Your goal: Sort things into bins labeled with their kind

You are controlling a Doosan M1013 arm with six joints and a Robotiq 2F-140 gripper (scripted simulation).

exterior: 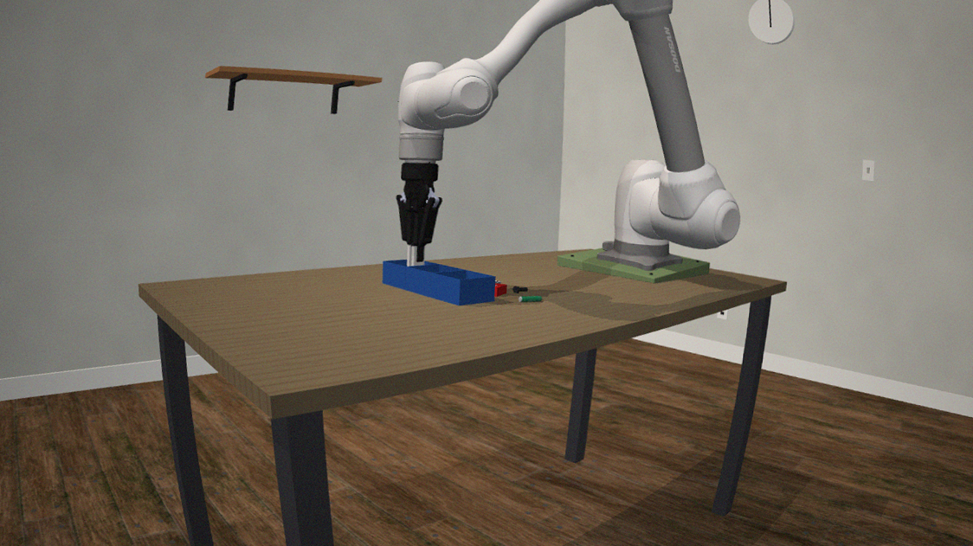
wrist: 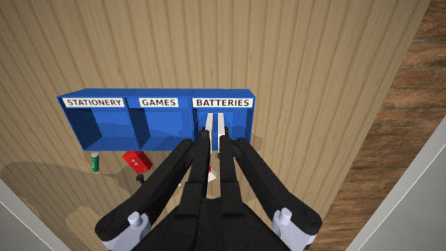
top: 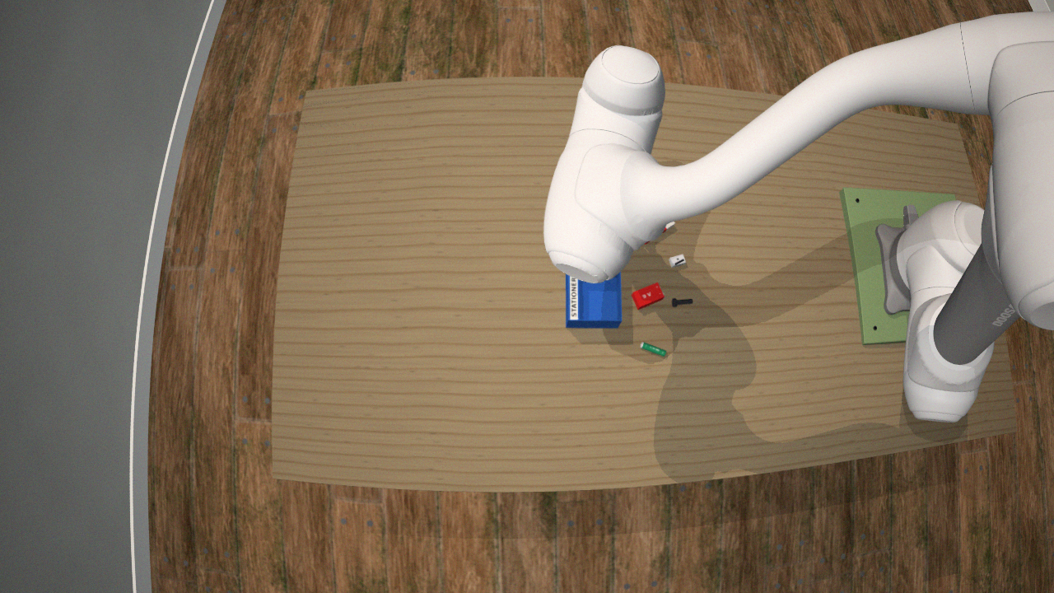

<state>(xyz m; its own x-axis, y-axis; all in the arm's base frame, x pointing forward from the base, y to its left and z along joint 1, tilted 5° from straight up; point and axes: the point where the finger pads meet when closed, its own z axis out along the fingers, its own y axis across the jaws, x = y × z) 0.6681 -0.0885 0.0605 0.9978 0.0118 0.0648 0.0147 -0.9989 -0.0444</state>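
A blue three-part bin (top: 593, 323) (exterior: 427, 282) (wrist: 157, 93) is labelled STATIONERY, GAMES and BATTERIES. My gripper (exterior: 415, 258) (wrist: 215, 120) is shut to a narrow gap, its pale tips in the BATTERIES part; I see nothing between them. A red 9V block (top: 647, 296) (exterior: 500, 289) (wrist: 137, 162), a green cylinder battery (top: 653, 349) (exterior: 530, 298) (wrist: 95, 162), a black bolt (top: 681, 301) (exterior: 520, 289) (wrist: 140, 178) and a white sharpener-like piece (top: 677, 260) lie outside the bin. A red-and-white thing (top: 669, 226) (wrist: 212, 175) is partly hidden.
The arm (top: 611, 184) (exterior: 441, 100) covers much of the bin from above. A small dark thing (wrist: 219, 155) beside the BATTERIES part is mostly hidden by a finger. The green base plate (top: 855, 265) (exterior: 576, 263) is at the arm's foot.
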